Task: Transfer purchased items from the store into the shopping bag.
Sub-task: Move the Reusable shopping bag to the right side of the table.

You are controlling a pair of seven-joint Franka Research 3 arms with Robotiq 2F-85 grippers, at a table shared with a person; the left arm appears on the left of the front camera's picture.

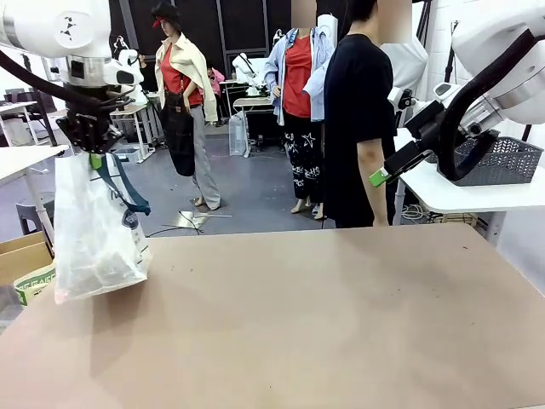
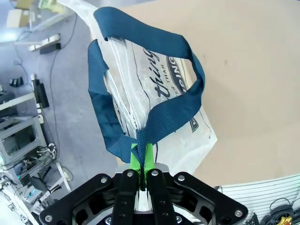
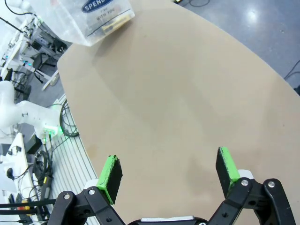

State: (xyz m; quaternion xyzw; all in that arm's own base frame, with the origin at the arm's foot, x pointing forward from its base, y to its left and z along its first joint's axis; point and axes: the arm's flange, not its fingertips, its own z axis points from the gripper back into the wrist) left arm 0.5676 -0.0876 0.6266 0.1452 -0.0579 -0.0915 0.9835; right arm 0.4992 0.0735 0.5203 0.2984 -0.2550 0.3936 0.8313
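The shopping bag [image 1: 94,239] is clear plastic with navy strap handles and hangs over the table's far left corner. My left gripper [image 1: 95,158] is above it, shut on the navy handles. In the left wrist view the green fingertips [image 2: 142,157] pinch both straps where they meet, and the bag [image 2: 159,84] with its cursive lettering hangs below them. The right wrist view shows the bag [image 3: 93,16] far off, with its navy oval logo. My right gripper [image 1: 379,177] is raised at the right, open and holding nothing [image 3: 168,171]. The store [image 1: 502,158], a dark grey mesh basket, stands on a side table behind my right arm.
A person [image 1: 358,119] in black stands at the far side with arms down. The brown table [image 1: 298,324] stretches wide before me. The white side table [image 1: 460,192] lies to the right. A cardboard box [image 1: 25,264] sits on the floor at the left.
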